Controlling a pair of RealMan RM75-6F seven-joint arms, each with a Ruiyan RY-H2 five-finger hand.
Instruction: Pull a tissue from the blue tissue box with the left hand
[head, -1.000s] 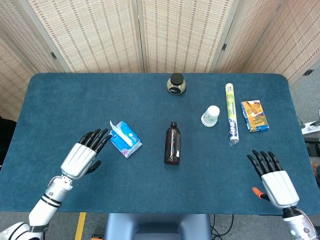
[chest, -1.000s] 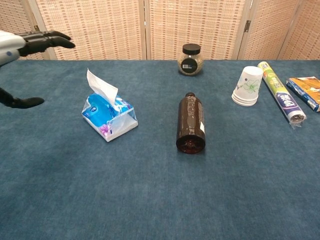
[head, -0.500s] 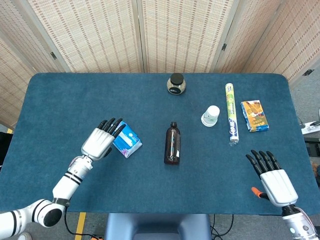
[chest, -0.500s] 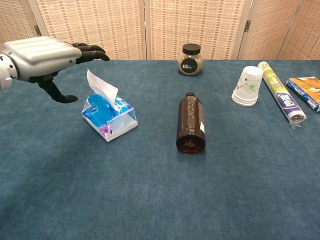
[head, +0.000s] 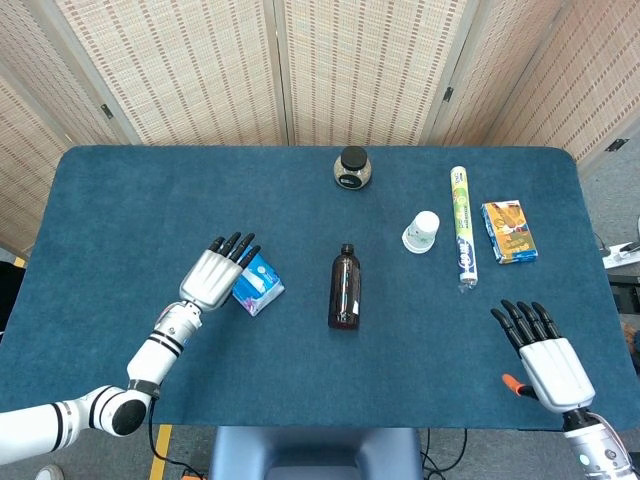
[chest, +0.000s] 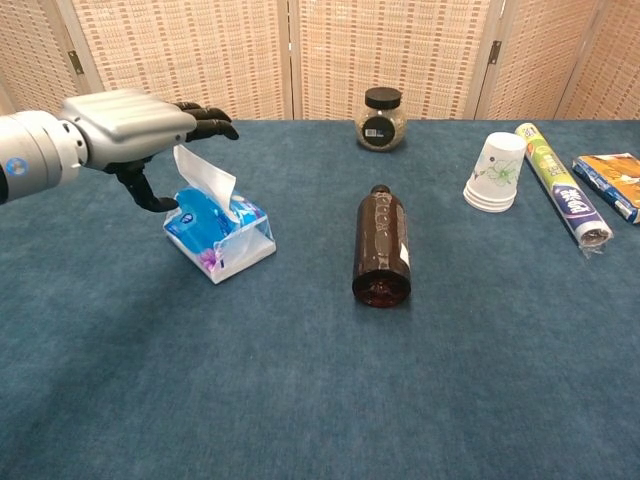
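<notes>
The blue cloth table (head: 120, 210) lies broad and bare on its left side and along its near edge. The left hand (head: 213, 278) hovers over the left end of the blue tissue box (chest: 219, 230), palm down, fingers (chest: 205, 118) spread and stretched above the upstanding white tissue (chest: 203, 177), thumb hanging by the box's left side; it holds nothing. The box is soft plastic wrap, tilted, left of centre. Well to its right a brown bottle (chest: 381, 246) of ribbed plastic lies on its side, cap pointing away. Behind it near the far edge stands a round glass jar (chest: 381, 119) with a black lid. Further right sit stacked paper cups (chest: 496, 172) upside down, a long wrapped roll (chest: 560, 196), and a flat orange-and-blue packet (head: 509, 231). The right hand (head: 541, 350) hovers above the near right edge, fingers apart, holding nothing.
</notes>
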